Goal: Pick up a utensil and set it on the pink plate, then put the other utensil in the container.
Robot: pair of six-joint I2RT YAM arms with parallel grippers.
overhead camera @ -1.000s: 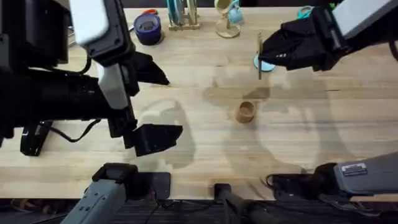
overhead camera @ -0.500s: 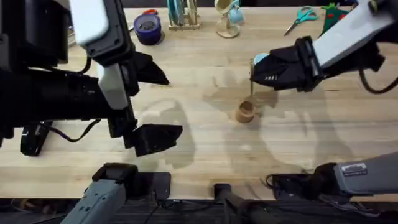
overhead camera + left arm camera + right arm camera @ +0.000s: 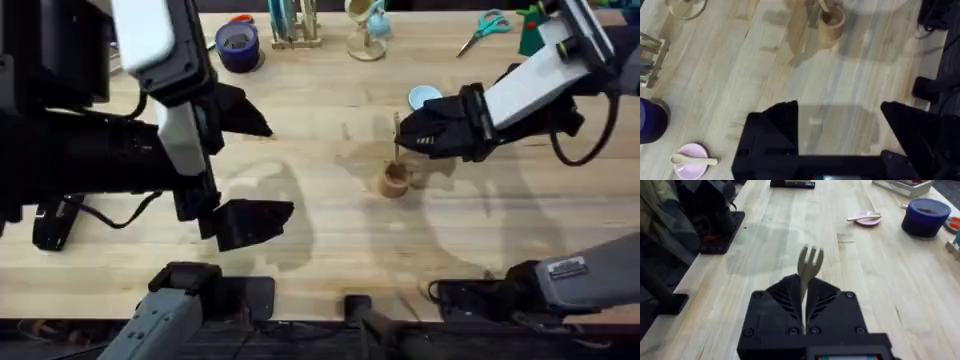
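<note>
at the middle of the tabletop, the wooden fork is hanging upright in the right gripper, whose fingers are pinching its handle, with the lower end of the handle dipping into the mouth of the small wooden container. in the right wrist view the fork is sticking up from between the closed fingers, prongs outward. the container is standing upright, and in the left wrist view a thin wooden end is showing inside its rim. off to the far left side, the wooden spoon is lying across the pink plate, its handle reaching over the rim; the same plate is sitting near the dark blue tub. the light blue plate is lying just behind the right gripper. the left gripper is hovering well above the tabletop with its fingers spread wide apart
</note>
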